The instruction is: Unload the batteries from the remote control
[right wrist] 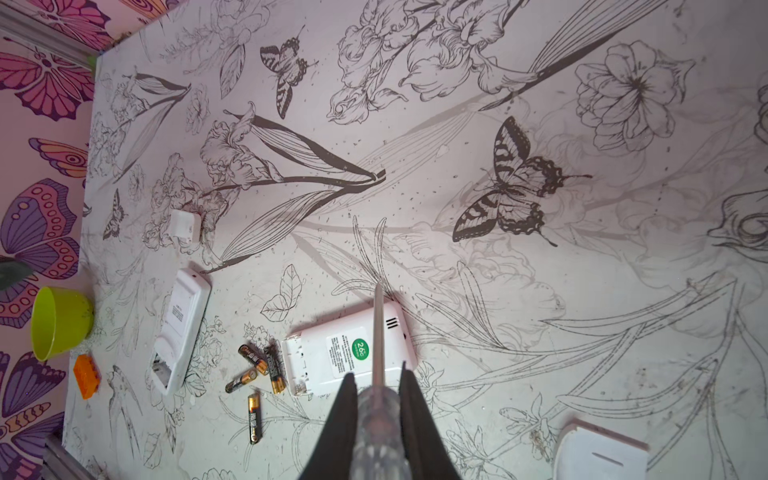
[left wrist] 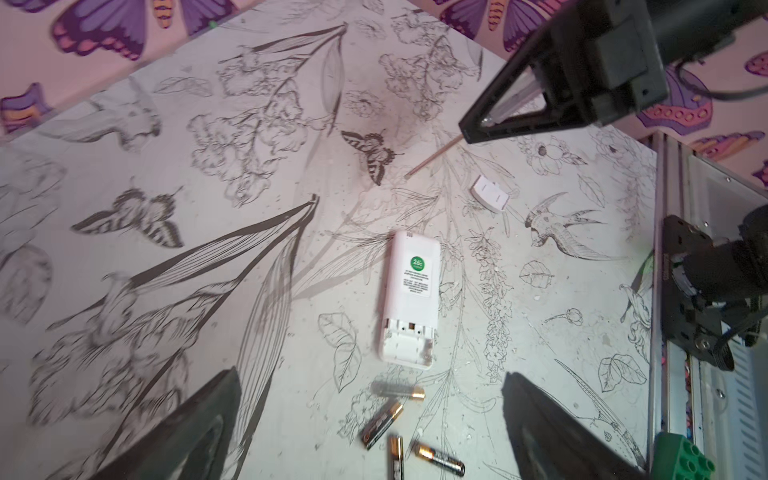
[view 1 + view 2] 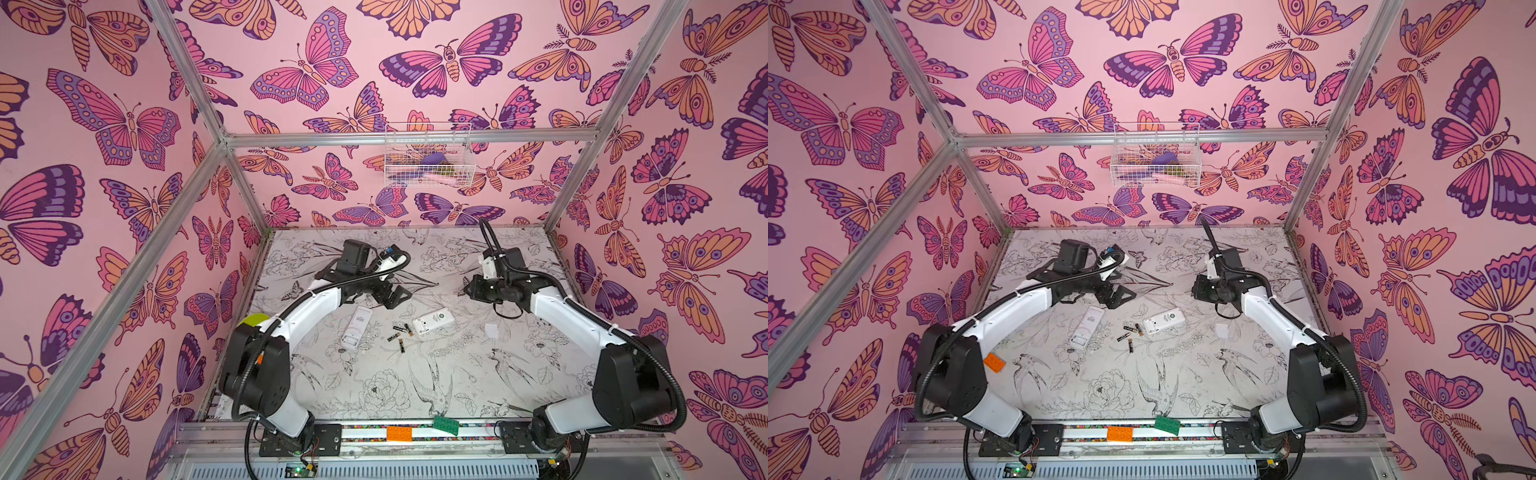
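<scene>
Near batteries (image 2: pixel 382 424), left fingers (image 2: pixel 187 436) spread wide, empty; right fingers (image 1: pixel 345 415) pinching clear-handled screwdriver (image 1: pixel 376 399).

Bright even light in my top views, soft shadows on the table (image 3: pixel 374 374), edges bowed, left wrist view motion-smeared, one battery (image 2: pixel 397 391) ghosted.

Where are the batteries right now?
Both top views show the four batteries loose near the middle, between the left remote and the right remote, closer to the latter.
</scene>
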### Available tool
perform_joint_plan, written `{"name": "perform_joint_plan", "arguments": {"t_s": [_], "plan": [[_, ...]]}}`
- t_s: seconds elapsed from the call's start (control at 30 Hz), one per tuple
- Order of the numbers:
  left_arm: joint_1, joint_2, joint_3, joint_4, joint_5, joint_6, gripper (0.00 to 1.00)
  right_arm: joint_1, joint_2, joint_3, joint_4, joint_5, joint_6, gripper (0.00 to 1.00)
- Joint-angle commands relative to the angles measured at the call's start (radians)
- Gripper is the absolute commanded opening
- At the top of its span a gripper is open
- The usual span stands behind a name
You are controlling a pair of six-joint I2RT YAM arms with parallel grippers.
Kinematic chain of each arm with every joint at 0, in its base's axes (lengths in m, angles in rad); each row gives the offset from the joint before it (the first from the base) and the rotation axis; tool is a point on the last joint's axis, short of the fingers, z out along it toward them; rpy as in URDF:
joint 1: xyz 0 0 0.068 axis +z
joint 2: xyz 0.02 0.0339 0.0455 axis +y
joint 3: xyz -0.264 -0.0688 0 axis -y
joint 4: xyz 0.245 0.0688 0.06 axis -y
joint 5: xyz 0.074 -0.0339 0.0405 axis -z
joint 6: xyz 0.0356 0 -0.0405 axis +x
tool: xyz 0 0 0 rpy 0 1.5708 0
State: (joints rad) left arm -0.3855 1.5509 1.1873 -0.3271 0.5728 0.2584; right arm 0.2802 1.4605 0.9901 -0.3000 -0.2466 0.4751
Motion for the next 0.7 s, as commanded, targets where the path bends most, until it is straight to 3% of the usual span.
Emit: {"name": "perform_joint_plan", "arguments": {"t_s": [0.0,0.3,0.67], "plan": [[0.06,-0.094,-0.062,-0.105,-0.052,-0.061,1.0,-0.001,-0.026,-0.068,0.206,0.051,0.071,0.07],[0.3,-0.267,-0.225,0.007,-0.012,-0.125,1.0,-0.002,0.001,-0.235,0.535,0.132,0.171,0.2],[0.384,-0.339,-0.265,0.049,-0.028,-0.133,1.0,0.0,0.138,-0.302,0.72,0.151,0.203,0.27]]}}
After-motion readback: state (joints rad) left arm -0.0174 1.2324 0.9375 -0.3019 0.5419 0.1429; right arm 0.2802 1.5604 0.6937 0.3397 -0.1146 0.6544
